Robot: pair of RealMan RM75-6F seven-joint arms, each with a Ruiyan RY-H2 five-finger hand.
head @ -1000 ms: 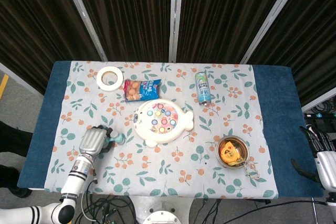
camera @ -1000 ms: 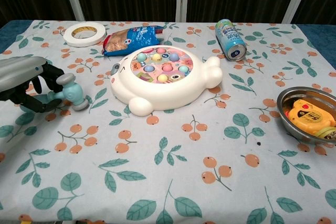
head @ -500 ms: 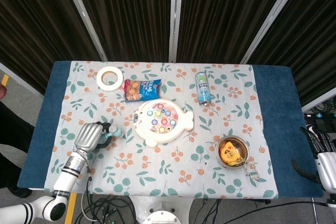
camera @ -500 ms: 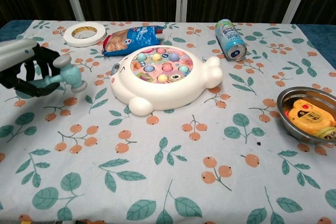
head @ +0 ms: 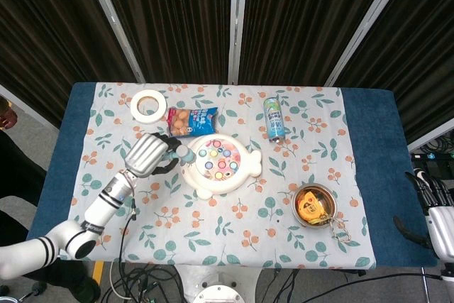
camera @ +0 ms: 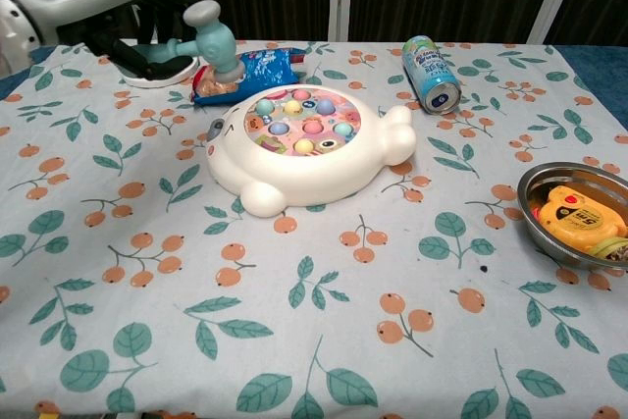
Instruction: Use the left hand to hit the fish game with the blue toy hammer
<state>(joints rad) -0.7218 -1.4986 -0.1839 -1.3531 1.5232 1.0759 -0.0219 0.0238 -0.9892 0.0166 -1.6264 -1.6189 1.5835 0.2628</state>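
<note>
Background stuff on the floral tablecloth [camera: 324, 340]: a roll of white tape [head: 147, 106] lying flat near the far left corner, with a blue snack bag [head: 191, 120] just to its right. A drink can [camera: 430, 74] is tipped over on its side further right, open end facing the camera. Over on the right side there's a shiny metal bowl [camera: 538, 188] with a yellow tape measure [camera: 577, 218] sitting in it. Dark curtains [head: 170, 12] hang behind the table.

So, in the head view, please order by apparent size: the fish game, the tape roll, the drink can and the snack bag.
1. fish game, clearly largest
2. snack bag
3. tape roll
4. drink can

Tape roll and snack bag look close, so their order is unsure.
</note>
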